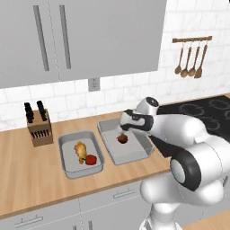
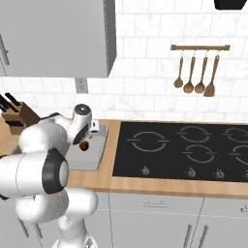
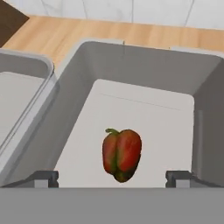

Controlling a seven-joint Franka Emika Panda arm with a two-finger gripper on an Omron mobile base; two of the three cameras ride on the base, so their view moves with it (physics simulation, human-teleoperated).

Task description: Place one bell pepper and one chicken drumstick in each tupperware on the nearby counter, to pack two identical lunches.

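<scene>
Bell pepper (image 1: 122, 139) number two lay inside my right tupperware (image 1: 134, 155) in the left base view, under my tool (image 1: 123, 130), while the left tupperware (image 1: 67, 164) on the counter (image 1: 27, 175) held a chicken drumstick (image 1: 80, 151) and another pepper (image 1: 91, 159) touching it. From the right base view, the pepper (image 2: 84, 145) sat below my tool (image 2: 82, 140). Through the hand view my fingertips (image 3: 43, 178) stood spread wide, the pepper (image 3: 121, 154) between them, untouched.

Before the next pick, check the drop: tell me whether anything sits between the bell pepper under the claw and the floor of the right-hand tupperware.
Nothing visible does. The bell pepper is between the open claw tips, over the bare floor of the right tupperware. It already rests there. The left tupperware holds its own pepper and drumstick.
</scene>
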